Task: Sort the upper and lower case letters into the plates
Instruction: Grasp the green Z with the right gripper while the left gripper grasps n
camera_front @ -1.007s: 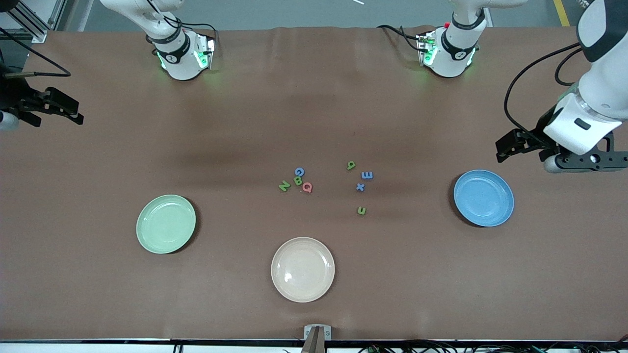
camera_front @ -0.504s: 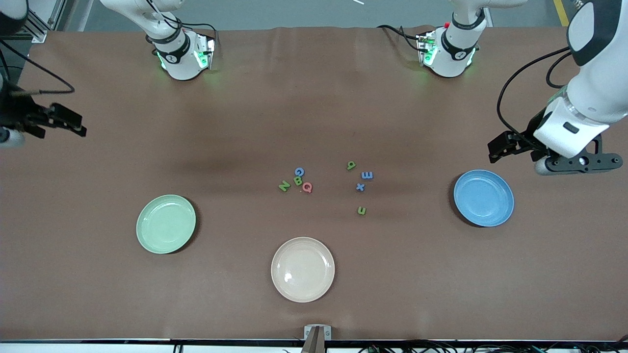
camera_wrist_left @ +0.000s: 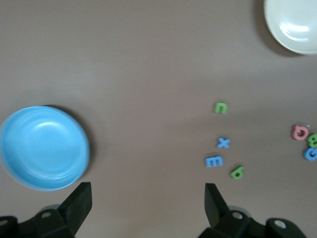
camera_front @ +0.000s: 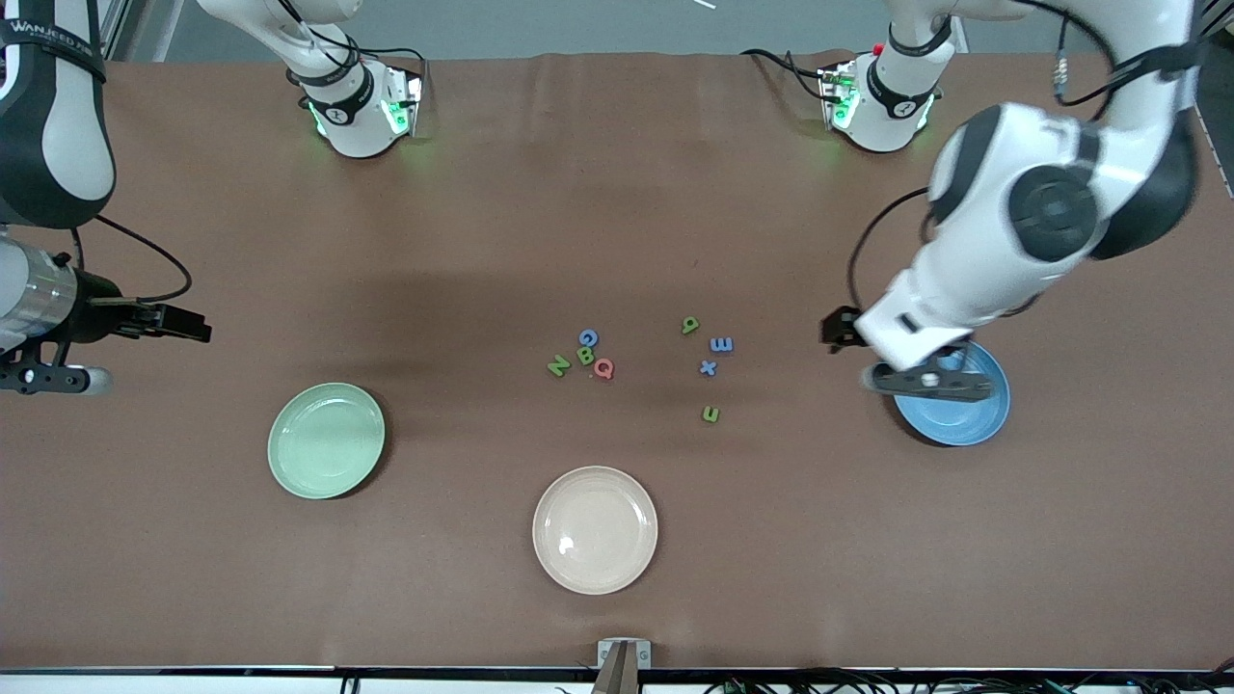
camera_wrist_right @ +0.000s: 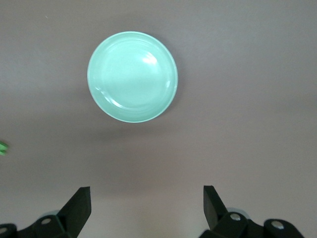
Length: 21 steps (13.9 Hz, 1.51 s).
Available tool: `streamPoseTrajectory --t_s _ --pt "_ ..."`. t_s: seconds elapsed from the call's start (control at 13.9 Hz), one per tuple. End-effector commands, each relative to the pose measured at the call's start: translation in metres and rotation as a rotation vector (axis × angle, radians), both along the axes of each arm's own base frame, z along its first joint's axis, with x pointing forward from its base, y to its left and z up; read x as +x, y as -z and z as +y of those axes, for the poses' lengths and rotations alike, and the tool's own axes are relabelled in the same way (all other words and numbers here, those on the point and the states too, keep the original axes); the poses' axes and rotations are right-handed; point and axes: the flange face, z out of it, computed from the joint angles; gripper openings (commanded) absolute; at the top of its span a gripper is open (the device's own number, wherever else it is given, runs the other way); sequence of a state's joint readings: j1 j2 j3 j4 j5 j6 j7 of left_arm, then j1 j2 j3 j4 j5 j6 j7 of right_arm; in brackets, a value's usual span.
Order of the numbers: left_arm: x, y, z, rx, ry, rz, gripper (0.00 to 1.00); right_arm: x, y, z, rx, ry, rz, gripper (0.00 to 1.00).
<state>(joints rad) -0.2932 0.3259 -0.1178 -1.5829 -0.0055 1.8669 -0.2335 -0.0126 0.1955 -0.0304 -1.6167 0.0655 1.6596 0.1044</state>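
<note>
Green N (camera_front: pixel 558 365), green B (camera_front: pixel 585 356), blue G (camera_front: pixel 588 337) and pink-red Q (camera_front: pixel 603 367) lie clustered mid-table. Green b/q (camera_front: pixel 689 325), blue E/m (camera_front: pixel 721 344), blue x (camera_front: pixel 709 367) and green n/u (camera_front: pixel 710 414) lie beside them toward the sky blue plate (camera_front: pixel 964 424). The mint plate (camera_front: pixel 326 440) is empty. My left gripper (camera_front: pixel 835 330) is open and empty over bare table between the blue plate (camera_wrist_left: pixel 44 148) and the blue x (camera_wrist_left: pixel 224 143). My right gripper (camera_front: pixel 188 324) is open and empty over bare table beside the mint plate (camera_wrist_right: pixel 132 77).
A cream-beige plate (camera_front: pixel 595 529) sits empty nearest the front camera, also in the left wrist view (camera_wrist_left: pixel 292 25). The left arm's wrist covers part of the blue plate in the front view. Both arm bases stand along the table's edge farthest from the front camera.
Both arms have swung inward from the table's ends. The left gripper has crossed over the blue plate toward the letters. The right gripper has moved toward the mint plate. The letters have not moved.
</note>
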Motion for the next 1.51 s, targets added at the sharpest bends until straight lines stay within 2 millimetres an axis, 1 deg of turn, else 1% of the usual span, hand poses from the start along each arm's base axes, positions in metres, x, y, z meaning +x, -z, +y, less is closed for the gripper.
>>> streamPoseTrajectory --t_s 0.0,0.07,0.22,0.29,0.36,0.5,0.58,0.72,0.79,0.86,0.94,1.08,1.15,1.22,1.44 --pt "0.000 0.046 -0.050 -0.021 0.036 0.011 1.00 -0.003 0.011 0.061 -0.009 0.145 -0.003 1.00" --pt "0.007 0.061 -0.061 -0.035 0.030 -0.009 0.99 -0.005 0.024 0.090 -0.018 0.170 -0.009 1.00" --pt "0.007 0.096 -0.103 -0.038 0.074 -0.003 0.99 -0.014 0.049 0.141 -0.032 0.240 -0.032 1.00" --pt "0.008 0.109 -0.116 -0.037 0.087 0.000 0.98 -0.021 0.062 0.167 -0.037 0.277 -0.045 1.00" --pt "0.012 0.124 -0.124 -0.039 0.090 -0.002 0.97 -0.030 0.078 0.196 -0.034 0.312 -0.071 1.00" --pt "0.014 0.150 -0.135 -0.053 0.099 -0.025 0.96 -0.041 0.117 0.245 -0.037 0.367 -0.090 1.00" --pt "0.015 0.163 -0.136 -0.051 0.102 -0.027 0.96 -0.044 0.135 0.270 -0.040 0.403 -0.096 1.00" --pt "0.015 0.181 -0.135 -0.020 0.123 -0.030 0.96 -0.050 0.167 0.309 -0.044 0.442 -0.121 1.00" --pt "0.014 0.188 -0.135 0.009 0.144 -0.040 0.95 -0.048 0.185 0.320 -0.048 0.461 -0.120 1.00" --pt "0.010 0.197 -0.141 0.022 0.167 -0.054 0.95 -0.048 0.200 0.331 -0.057 0.465 -0.115 1.00" --pt "0.009 0.206 -0.141 0.022 0.161 -0.052 0.94 -0.048 0.217 0.342 -0.072 0.471 -0.107 1.00" --pt "0.006 0.228 -0.140 0.016 0.153 -0.056 0.93 -0.051 0.239 0.363 -0.093 0.501 -0.123 0.99" --pt "0.003 0.236 -0.141 0.015 0.155 -0.055 0.91 -0.053 0.252 0.371 -0.114 0.513 -0.135 0.97" --pt "0.001 0.242 -0.139 0.012 0.157 -0.060 0.87 -0.053 0.264 0.379 -0.135 0.509 -0.145 0.95" --pt "0.001 0.258 -0.133 0.012 0.175 -0.101 0.84 -0.053 0.281 0.404 -0.142 0.544 -0.151 0.94"
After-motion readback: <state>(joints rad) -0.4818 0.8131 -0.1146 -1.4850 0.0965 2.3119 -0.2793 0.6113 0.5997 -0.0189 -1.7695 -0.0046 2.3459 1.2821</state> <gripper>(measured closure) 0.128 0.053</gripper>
